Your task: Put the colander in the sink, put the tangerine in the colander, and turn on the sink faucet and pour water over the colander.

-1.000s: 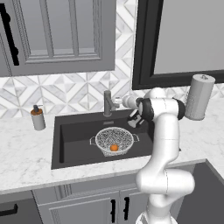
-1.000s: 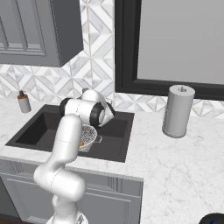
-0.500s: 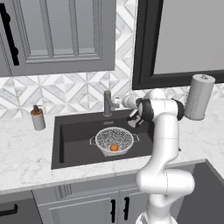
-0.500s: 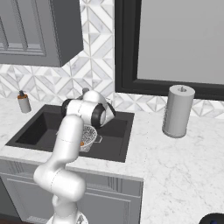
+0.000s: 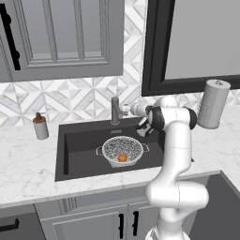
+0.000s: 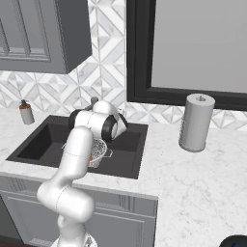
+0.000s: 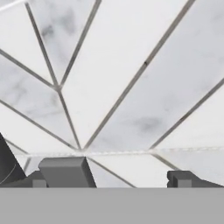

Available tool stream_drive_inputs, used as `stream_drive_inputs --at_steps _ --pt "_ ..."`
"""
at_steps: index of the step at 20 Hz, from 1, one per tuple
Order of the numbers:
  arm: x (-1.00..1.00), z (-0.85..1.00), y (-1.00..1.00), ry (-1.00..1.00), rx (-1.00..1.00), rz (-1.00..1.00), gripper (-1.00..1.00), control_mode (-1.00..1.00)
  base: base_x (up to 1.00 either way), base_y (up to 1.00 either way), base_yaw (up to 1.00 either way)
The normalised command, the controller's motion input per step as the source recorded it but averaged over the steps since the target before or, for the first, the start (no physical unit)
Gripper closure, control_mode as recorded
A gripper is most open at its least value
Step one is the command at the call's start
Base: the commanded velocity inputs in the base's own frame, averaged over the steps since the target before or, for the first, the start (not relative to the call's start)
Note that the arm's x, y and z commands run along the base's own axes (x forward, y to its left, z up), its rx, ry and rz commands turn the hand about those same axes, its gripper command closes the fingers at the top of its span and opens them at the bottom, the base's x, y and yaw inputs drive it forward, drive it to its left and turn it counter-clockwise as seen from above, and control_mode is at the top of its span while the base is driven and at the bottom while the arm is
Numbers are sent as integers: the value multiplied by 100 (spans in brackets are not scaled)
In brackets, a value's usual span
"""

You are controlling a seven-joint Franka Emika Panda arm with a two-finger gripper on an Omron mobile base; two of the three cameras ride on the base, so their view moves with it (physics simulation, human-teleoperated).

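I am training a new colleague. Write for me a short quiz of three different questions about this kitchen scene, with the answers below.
1. True or false: the small round orange tangerine lies inside the silvery perforated metal colander.
2. Where does the colander stand? A) on the white marble counter B) in the matte black rectangular sink C) beside the grey paper towel roll
3. Fill in: the two-finger gripper is ____, holds nothing, and points at the tiled wall near the dark grey metal faucet.

Key: 1 true; 2 B; 3 open.
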Motion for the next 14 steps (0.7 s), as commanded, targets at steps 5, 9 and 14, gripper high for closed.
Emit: stream_drive_inputs --at_steps 5,9,14 --pt "2 0 0 0 0 0 -100 -100 0 0 0" --pt "0 0 0 0 0 0 -100 -100 0 0 0" --pt "0 0 -16 0 0 0 -100 -100 0 0 0"
